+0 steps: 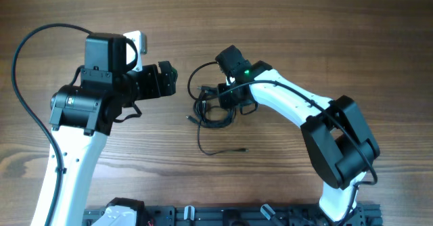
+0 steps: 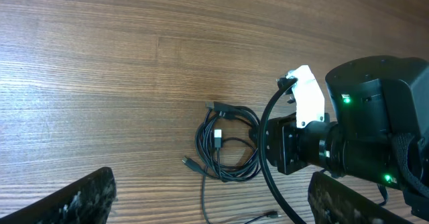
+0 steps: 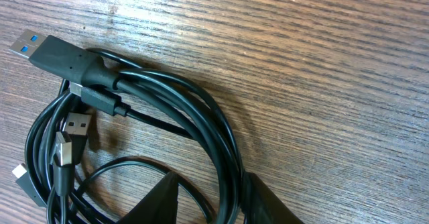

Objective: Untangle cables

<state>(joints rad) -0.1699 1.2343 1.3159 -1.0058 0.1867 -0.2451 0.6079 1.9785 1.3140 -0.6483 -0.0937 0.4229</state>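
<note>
The cables (image 1: 211,112) lie as a coiled bunch of thin black cords at the table's middle, with one loose tail (image 1: 223,150) trailing toward the front. My right gripper (image 1: 228,101) is down over the coil's right side. In the right wrist view its jaws (image 3: 211,177) straddle the cables (image 3: 214,127): the bundle rests against the right finger (image 3: 268,204), while a gap stays before the left finger (image 3: 161,200). A blue-tongued USB plug (image 3: 43,51) sticks out at the upper left. My left gripper (image 1: 174,81) hangs wide open left of the coil, holding nothing.
In the left wrist view the coil (image 2: 228,147) lies ahead between my open fingers (image 2: 211,177), with the right arm's black wrist (image 2: 362,130) and its thick wire at its right side. A black rail (image 1: 230,216) runs along the table's front edge.
</note>
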